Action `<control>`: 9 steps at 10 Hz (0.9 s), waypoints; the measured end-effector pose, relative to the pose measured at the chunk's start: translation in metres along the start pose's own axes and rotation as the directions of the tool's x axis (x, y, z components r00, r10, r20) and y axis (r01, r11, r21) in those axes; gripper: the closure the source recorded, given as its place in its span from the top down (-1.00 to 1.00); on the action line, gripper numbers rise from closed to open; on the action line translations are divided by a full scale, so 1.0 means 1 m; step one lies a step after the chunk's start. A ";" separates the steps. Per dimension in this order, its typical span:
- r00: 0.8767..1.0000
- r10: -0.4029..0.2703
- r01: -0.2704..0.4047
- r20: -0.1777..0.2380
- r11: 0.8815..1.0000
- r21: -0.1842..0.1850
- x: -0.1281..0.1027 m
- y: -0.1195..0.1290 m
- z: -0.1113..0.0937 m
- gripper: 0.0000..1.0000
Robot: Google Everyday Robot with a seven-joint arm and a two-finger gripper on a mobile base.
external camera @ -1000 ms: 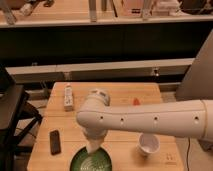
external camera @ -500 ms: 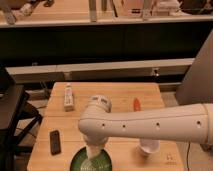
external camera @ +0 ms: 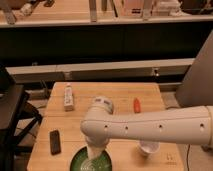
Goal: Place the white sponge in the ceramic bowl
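Note:
The dark green ceramic bowl [external camera: 80,161] sits at the front edge of the wooden table [external camera: 115,95], left of centre. My pale arm reaches in from the right, and its wrist [external camera: 101,112] bends straight down over the bowl. The gripper [external camera: 94,155] points down towards the bowl, its tip still well above it. A whitish shape at the gripper's end lies over the green, but I cannot tell the white sponge apart from the gripper there.
A small white cup [external camera: 148,148] stands right of the bowl, partly behind my arm. A red object [external camera: 136,104] lies mid-right. A long white bar device [external camera: 68,96] lies at the back left, and a black flat object [external camera: 55,141] at the front left. Dark chairs stand to the left.
My arm has sunk a little, now covering more of the white cup. The gripper has gone slightly lower, still above the green bowl. Nothing else on the table has moved.

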 end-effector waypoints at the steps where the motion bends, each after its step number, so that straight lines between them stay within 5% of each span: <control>1: 1.000 -0.004 0.004 0.001 1.000 0.003 -0.001 0.000 0.001 -0.67; 3: 1.000 -0.004 0.004 0.004 1.000 0.007 -0.001 0.000 0.003 -0.43; 7: 1.000 0.002 -0.003 0.009 1.000 0.017 -0.003 0.003 0.005 0.42; 9: 1.000 0.001 -0.001 0.011 1.000 0.020 -0.003 0.003 0.006 0.60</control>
